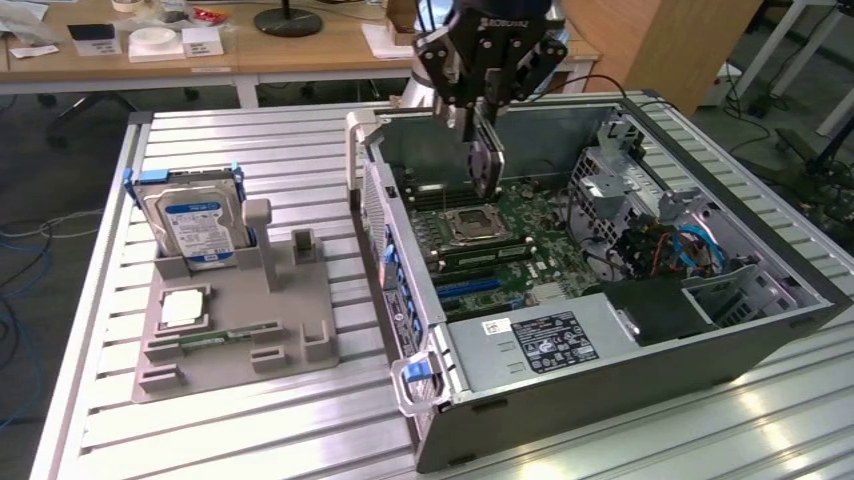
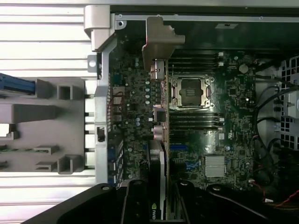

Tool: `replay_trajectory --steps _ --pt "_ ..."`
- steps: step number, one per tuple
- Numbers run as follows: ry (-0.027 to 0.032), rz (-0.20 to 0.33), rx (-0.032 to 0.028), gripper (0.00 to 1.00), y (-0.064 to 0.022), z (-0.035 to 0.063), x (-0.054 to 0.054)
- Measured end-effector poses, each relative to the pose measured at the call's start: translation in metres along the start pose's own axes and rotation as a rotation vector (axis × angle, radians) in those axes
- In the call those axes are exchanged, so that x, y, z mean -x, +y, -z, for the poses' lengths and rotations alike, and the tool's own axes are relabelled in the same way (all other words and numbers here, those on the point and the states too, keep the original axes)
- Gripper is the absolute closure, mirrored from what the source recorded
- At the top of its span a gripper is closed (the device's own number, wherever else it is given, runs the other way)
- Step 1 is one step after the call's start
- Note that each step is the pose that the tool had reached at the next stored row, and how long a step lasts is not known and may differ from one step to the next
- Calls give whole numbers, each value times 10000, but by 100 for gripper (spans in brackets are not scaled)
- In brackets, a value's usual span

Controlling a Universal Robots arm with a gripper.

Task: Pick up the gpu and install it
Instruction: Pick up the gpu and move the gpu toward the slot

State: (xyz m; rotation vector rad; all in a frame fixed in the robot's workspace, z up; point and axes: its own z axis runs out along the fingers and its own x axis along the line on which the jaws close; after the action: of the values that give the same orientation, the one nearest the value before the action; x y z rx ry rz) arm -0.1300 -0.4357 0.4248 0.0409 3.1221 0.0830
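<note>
Your claw (image 1: 481, 125) was clamped on the graphics card's (image 1: 483, 170) top edge above the open case (image 1: 641, 385); judged light, stiff, fragile.

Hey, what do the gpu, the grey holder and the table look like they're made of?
The gpu looks like a dark matte circuit board, with a pale bare-metal bracket showing a dull sheen. The holder is probably plastic: uniform matte grey, with moulded blocks and slots. The table is likely aluminium: ribbed silvery slats that catch glare.
</note>
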Motion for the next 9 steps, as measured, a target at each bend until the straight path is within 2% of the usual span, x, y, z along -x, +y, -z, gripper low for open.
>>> replay_trajectory --steps 9 --pt "0 -1 12 73 11 -8 411"
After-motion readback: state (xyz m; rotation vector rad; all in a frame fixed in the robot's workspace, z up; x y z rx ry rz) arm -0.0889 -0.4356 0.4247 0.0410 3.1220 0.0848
